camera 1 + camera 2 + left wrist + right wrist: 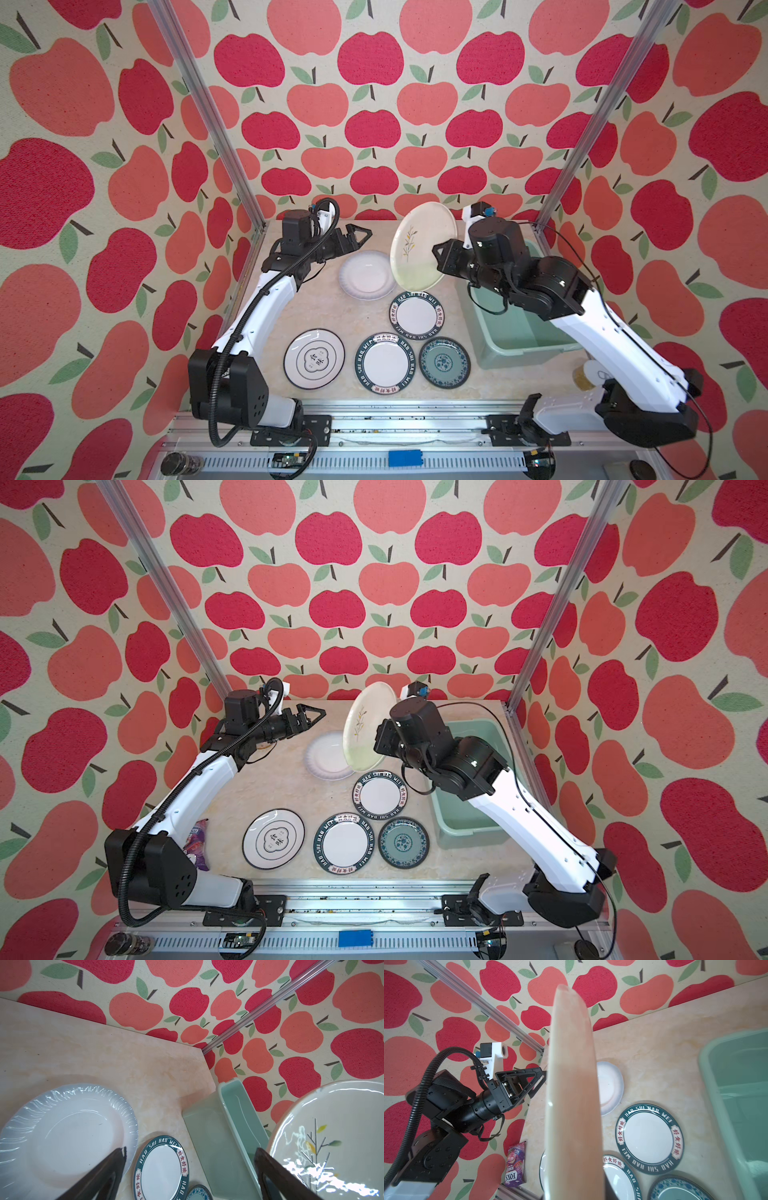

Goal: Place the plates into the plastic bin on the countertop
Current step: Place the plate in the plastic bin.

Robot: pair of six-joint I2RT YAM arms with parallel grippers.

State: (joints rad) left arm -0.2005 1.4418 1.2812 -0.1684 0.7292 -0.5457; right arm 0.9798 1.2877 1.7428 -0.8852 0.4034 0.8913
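Note:
My right gripper is shut on the rim of a cream-amber plate with a leaf sprig. It holds the plate tilted on edge above the countertop, left of the mint-green plastic bin. In the right wrist view that plate is edge-on. My left gripper hangs open at the back left, empty, jaws wide in its wrist view. Flat on the countertop lie a white scalloped plate, two green-lettered plates, a teal patterned plate and a black-rimmed emblem plate.
My right arm stretches over the bin and hides part of it. A purple snack packet lies at the countertop's left edge by the left arm's base. Aluminium rails run along the front, and posts stand at the back corners.

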